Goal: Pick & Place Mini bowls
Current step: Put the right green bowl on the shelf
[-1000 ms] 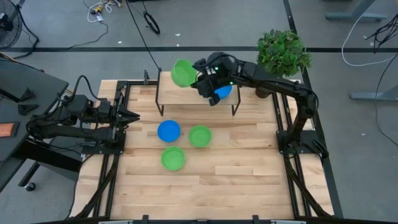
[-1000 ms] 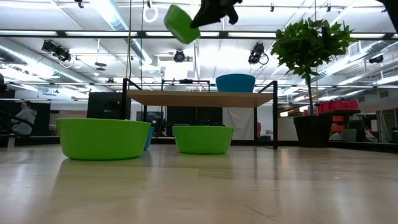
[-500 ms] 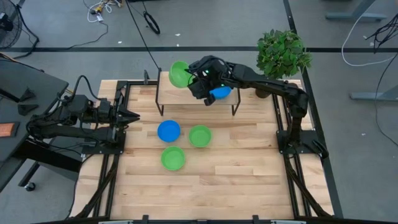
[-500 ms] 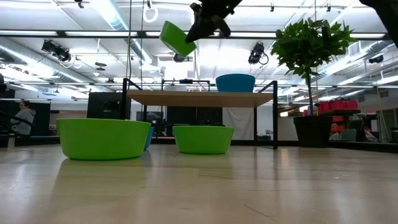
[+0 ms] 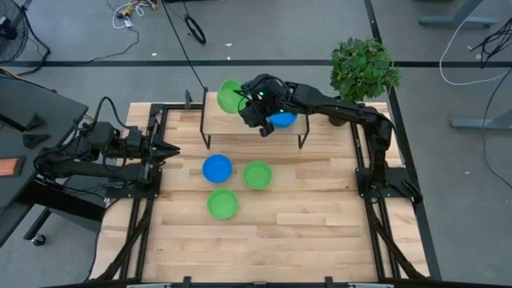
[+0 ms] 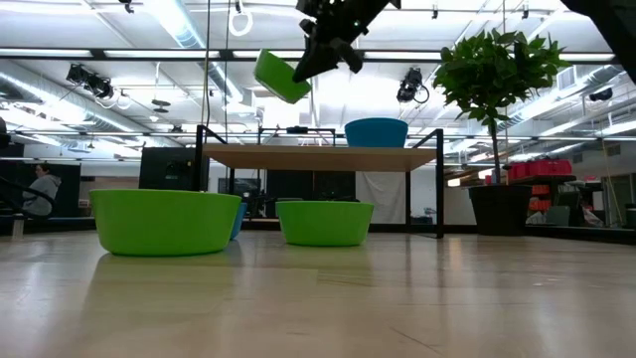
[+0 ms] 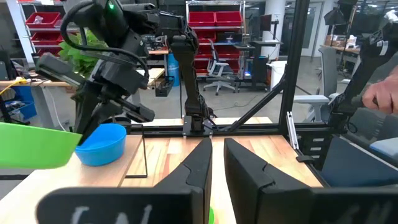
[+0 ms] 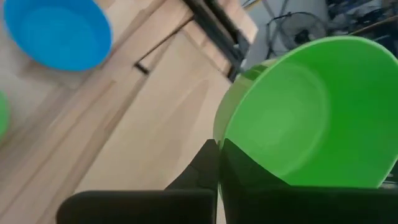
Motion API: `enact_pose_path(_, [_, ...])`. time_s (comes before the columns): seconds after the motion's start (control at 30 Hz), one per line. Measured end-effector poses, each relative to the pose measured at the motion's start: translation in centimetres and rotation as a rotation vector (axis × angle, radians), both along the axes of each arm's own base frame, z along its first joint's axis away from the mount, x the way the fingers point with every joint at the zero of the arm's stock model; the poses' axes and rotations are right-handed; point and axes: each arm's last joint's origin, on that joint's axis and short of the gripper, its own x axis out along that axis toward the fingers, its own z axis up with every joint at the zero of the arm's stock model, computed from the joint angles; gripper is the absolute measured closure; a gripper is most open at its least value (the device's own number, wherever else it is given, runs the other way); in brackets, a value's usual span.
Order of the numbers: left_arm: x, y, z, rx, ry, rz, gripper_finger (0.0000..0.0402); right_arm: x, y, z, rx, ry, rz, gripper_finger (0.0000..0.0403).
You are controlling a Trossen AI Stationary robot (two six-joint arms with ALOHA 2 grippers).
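Note:
My right gripper hangs above the left part of a small raised wooden shelf and is shut on a green mini bowl, also seen high in the low view. A blue bowl stands on the shelf's right part. On the table in front of the shelf rest a blue bowl and two green bowls. My left gripper waits slightly open at the table's left edge, touching nothing. Only five bowls show. My right gripper pinches the green bowl by its rim on the side toward the arm, with one dark finger outside the wall; the other finger is hidden by the bowl. The bowl is lifted clear above the shelf, tilted, its opening turned up and toward the gripper.
A potted green plant stands at the table's far right corner, right of the shelf. The shelf has thin black legs. Black frame rails run along both table sides. Bare wood lies toward the near edge. A person sits far off in the room.
My right gripper has come down toward the shelf with the green bowl and shifted a little toward the table's left. The bowl has stayed tilted in the hold. The other bowls have kept their places.

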Motion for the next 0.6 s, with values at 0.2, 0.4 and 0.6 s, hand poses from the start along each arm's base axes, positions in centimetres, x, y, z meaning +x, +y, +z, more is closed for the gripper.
enact_pose_path(0.2, [0.0,0.0,0.0,0.000,0.000,0.000,0.0353,0.0,0.4,0.4,-0.084,0.002,-0.070,0.0402])
enact_pose_path(0.4, [0.0,0.0,0.0,0.000,0.000,0.000,0.0353,0.1,1.2,1.7,-0.348,0.021,-0.158,0.0402])
enact_pose_path(0.6, [0.0,0.0,0.0,0.000,0.000,0.000,0.0353,0.4,2.2,2.0,-0.557,0.108,-0.147,0.0402])
